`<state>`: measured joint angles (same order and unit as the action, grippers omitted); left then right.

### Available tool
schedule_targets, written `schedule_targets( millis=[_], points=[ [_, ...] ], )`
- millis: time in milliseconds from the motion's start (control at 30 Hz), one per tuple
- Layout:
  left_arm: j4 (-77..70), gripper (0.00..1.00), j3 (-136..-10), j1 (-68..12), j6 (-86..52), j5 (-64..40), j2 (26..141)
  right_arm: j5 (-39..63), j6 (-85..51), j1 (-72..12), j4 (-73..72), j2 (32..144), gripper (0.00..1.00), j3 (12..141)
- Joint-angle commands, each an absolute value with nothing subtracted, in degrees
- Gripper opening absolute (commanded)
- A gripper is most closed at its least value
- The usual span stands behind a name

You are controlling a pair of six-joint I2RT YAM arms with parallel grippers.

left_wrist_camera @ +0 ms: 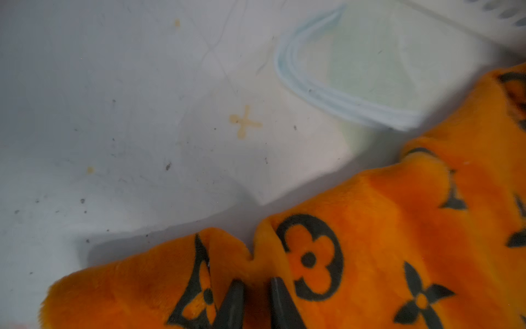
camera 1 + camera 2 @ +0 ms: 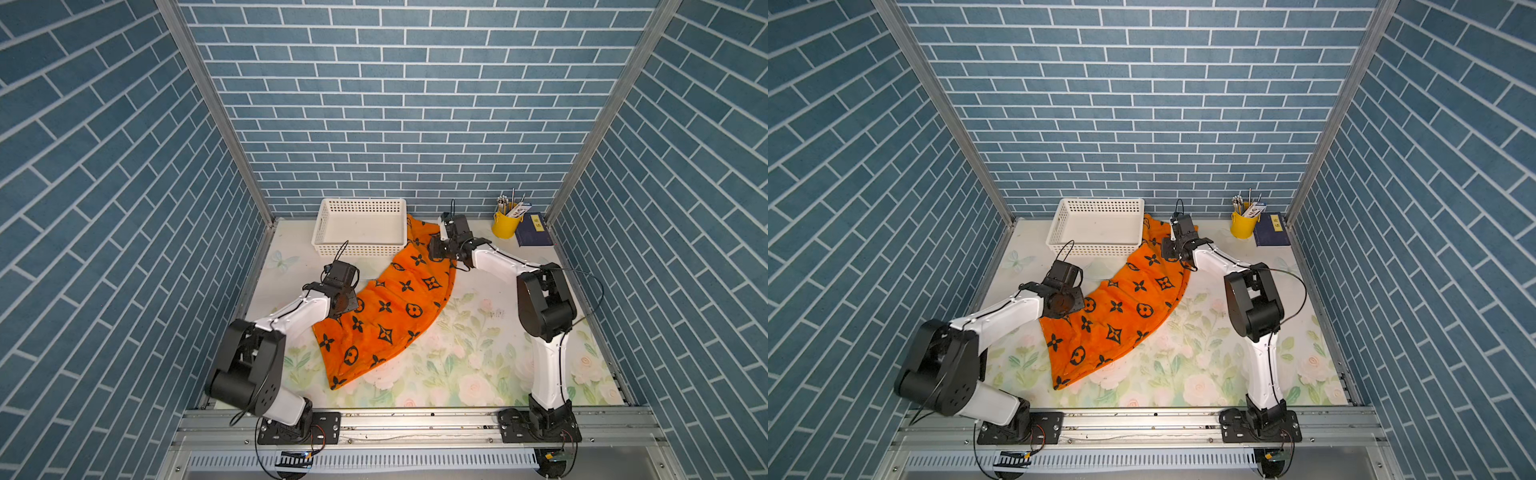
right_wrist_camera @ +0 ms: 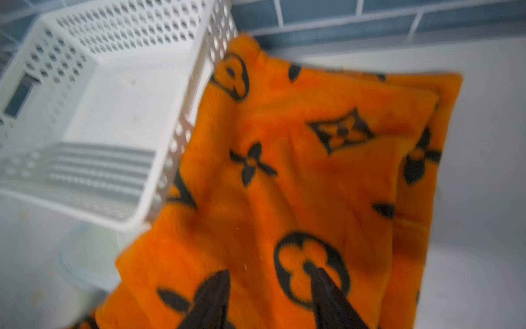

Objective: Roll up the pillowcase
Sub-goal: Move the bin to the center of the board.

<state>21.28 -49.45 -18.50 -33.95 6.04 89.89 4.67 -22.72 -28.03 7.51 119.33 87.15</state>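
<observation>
1. Orange pillowcase (image 2: pixel 390 311) lies unrolled diagonally across the floral counter (image 2: pixel 478 374); far end touches a white basket (image 2: pixel 361 226).
2. Left pincer (image 1: pixel 254 296), at the near-left edge: tips nearly together, pinching a ridge of fabric.
3. Right pincer (image 3: pixel 270 287), over the far end: tips apart, fabric beneath; can't tell if gripping.
4. Yellow pen cup (image 2: pixel 506 223) at back-right corner.

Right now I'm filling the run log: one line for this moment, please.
pillowcase: unrolled, far end against white basket | left gripper: pinching edge fold | right gripper: open over cloth
</observation>
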Motion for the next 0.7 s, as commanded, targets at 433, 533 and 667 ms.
schedule_targets(
  millis=[433, 533, 667],
  points=[
    [14.1, 0.13, -44.2, -27.8, -45.9, -7.4, 96.2, 5.3, -21.2, -18.6, 11.7, 137.7, 0.46, 98.5],
    [14.8, 0.14, -47.6, -30.8, -48.2, -7.0, 96.7, 4.7, -19.1, -17.3, 14.6, 141.8, 0.46, 107.2],
    [19.1, 0.25, -54.5, -31.7, -47.3, -4.8, 95.4, 3.5, -16.8, -17.1, 20.4, 145.0, 0.47, 119.1]
  ],
)
